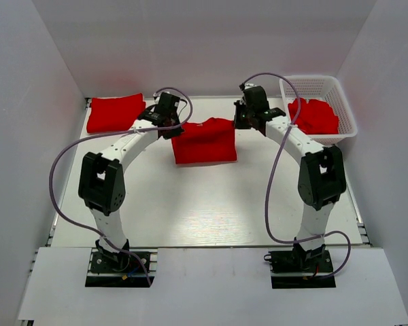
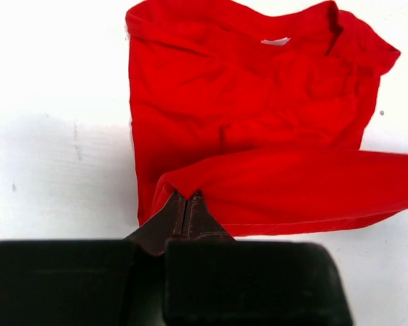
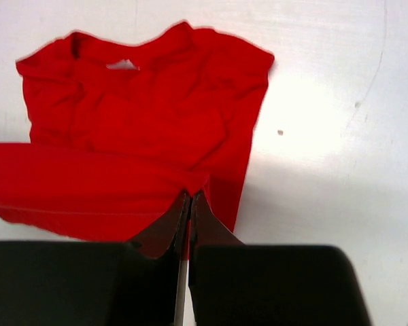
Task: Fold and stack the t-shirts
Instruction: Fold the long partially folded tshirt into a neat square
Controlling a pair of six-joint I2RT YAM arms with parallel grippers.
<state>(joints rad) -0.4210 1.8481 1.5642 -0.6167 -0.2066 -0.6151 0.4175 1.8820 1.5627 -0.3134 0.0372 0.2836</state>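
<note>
Left wrist: small white neck label inside red t-shirt

Lab: white-walled robot enclosure

The left arm and right arm have white links, black joint housings, and black base plates at 7 and 5 o'clock. A lilac cable loops along each. The left end effector and right end effector are black, with tapering fingers.

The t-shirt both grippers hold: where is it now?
In the top view the held t-shirt sits far-centre, between the folded t-shirt on the left and the white basket on the right.
</note>
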